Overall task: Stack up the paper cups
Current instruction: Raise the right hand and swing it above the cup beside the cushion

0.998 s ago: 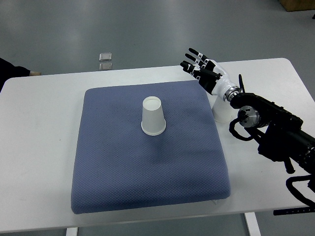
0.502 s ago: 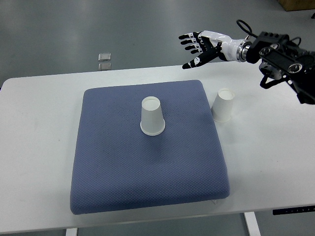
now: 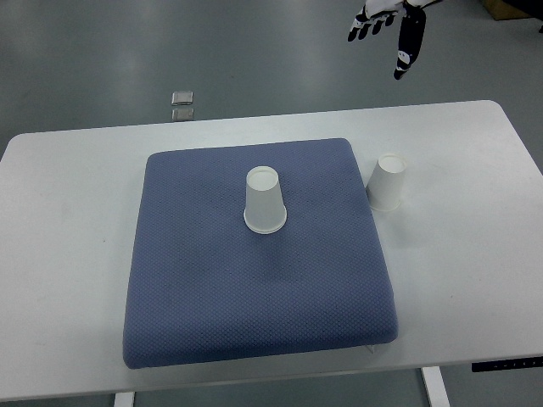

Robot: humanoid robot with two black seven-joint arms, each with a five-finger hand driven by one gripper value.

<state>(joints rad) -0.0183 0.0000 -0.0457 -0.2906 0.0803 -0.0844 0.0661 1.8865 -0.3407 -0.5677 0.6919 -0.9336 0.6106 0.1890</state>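
One paper cup (image 3: pixel 264 201) stands inverted, mouth down and axis vertical, at the centre of the blue pad (image 3: pixel 254 288). A second cup (image 3: pixel 386 181), likewise inverted, stands on the white table (image 3: pixel 59 254) just beside the pad's right edge. A hand (image 3: pixel 389 21) shows at the top edge, fingers spread, holding nothing.

One cup (image 3: pixel 264 200) sits upside down mid-pad (image 3: pixel 254 297), the other cup (image 3: pixel 386 181) on the table (image 3: pixel 59 254) just right of it.
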